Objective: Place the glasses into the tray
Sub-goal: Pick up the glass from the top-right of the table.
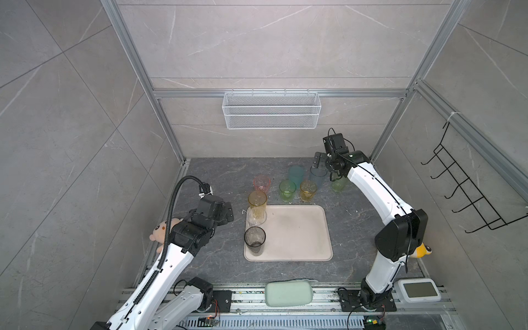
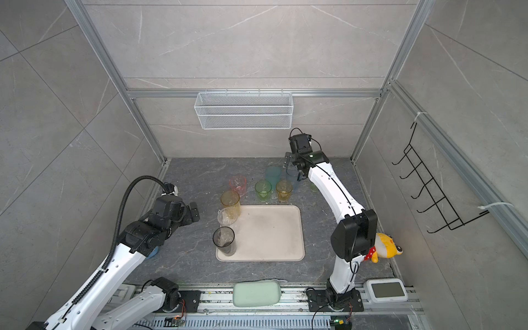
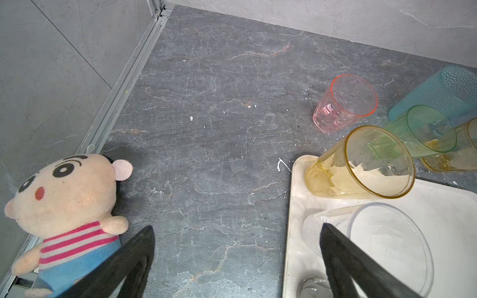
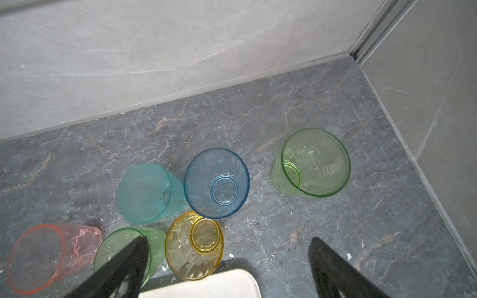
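Observation:
The cream tray (image 1: 297, 234) lies mid-table. Along its left rim stand a tall amber glass (image 1: 257, 204), a clear glass (image 1: 256, 218) and a smoky grey glass (image 1: 255, 240). Behind the tray, on the table, stand pink (image 1: 261, 183), green (image 1: 287, 190), short amber (image 1: 308, 190), teal (image 1: 296, 174), pale blue (image 4: 216, 183) and a second green (image 4: 315, 162) glasses. My left gripper (image 1: 228, 214) (image 3: 236, 229) hangs open just left of the tray, holding nothing. My right gripper (image 1: 324, 168) (image 4: 229, 241) is open and empty above the pale blue glass and the short amber one.
A plush doll (image 3: 64, 201) lies by the left wall and a yellow plush (image 1: 423, 251) behind the right arm. A white wire basket (image 1: 271, 110) hangs on the back wall, a black hook rack (image 1: 468, 185) on the right wall. A green pad (image 1: 288, 293) sits at the front edge.

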Robot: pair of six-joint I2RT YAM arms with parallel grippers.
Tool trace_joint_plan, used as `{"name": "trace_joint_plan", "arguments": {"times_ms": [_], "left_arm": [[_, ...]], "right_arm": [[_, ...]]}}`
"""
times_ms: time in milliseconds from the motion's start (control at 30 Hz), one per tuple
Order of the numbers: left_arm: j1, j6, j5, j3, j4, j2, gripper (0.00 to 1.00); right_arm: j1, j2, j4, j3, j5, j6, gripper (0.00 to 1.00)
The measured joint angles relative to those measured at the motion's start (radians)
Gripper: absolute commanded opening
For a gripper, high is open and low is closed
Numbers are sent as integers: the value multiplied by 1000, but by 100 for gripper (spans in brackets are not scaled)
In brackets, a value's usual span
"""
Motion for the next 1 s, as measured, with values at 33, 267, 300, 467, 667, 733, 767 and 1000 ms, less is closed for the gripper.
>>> {"name": "trace_joint_plan", "arguments": {"times_ms": [33,267,300,467,667,733,767,1000], "left_arm": [[0,0,0,0,1,-1,100],[0,0,7,0,1,0,100],[0,0,8,0,1,0,100],[0,0,8,0,1,0,100],[0,0,9,0,1,0,100],[0,0,10,0,1,0,100],[0,0,10,0,1,0,100],[0,0,18,0,1,0,100]], "right_arm": [[-10,15,-8,10,-7,1,97],[-52,89,-30,39,-66,9,92],[-57,100,-33,43,-75,11,92],[-75,142,-47,64,-109,15,89],[-79,176,-52,94,-133,16,87],[-79,185,-56,105,-138,16,87],[-79,190,-58,110,-141,16,86],[-79,225,-67,150,-149,15,83]]}}
